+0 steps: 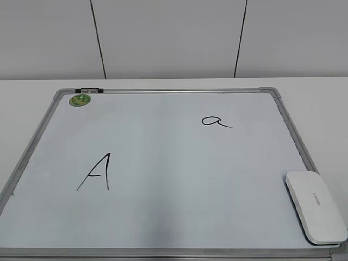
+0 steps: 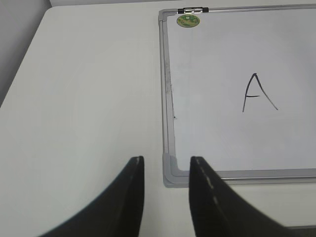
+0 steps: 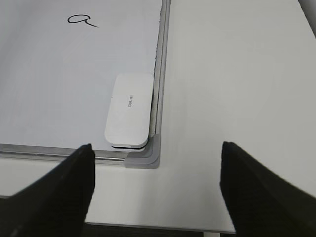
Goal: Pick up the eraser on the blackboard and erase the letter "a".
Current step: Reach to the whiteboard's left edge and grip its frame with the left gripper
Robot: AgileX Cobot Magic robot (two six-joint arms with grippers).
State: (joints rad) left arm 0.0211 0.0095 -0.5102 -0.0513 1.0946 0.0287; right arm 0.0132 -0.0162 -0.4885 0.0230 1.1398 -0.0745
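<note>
The blackboard [image 1: 163, 217] is a white dry-erase board with a grey frame, lying flat on the table. The white eraser [image 1: 315, 205] lies on its near right corner; it also shows in the right wrist view [image 3: 129, 109]. The small cursive letter "a" [image 1: 216, 122] is at the board's upper right, also in the right wrist view [image 3: 82, 19]. My right gripper [image 3: 156, 153] is open and empty, above the table just in front of the board's corner. My left gripper [image 2: 166, 165] is open and empty near the board's near left corner [image 2: 173, 174]. Neither gripper shows in the exterior view.
A large capital "A" [image 1: 98, 173] is drawn on the board's left half. A small green round magnet [image 1: 80, 100] sits at the far left corner beside a metal clip [image 1: 88, 90]. White table [image 3: 237, 74] surrounds the board; its front edge [image 3: 163, 228] is close under the right gripper.
</note>
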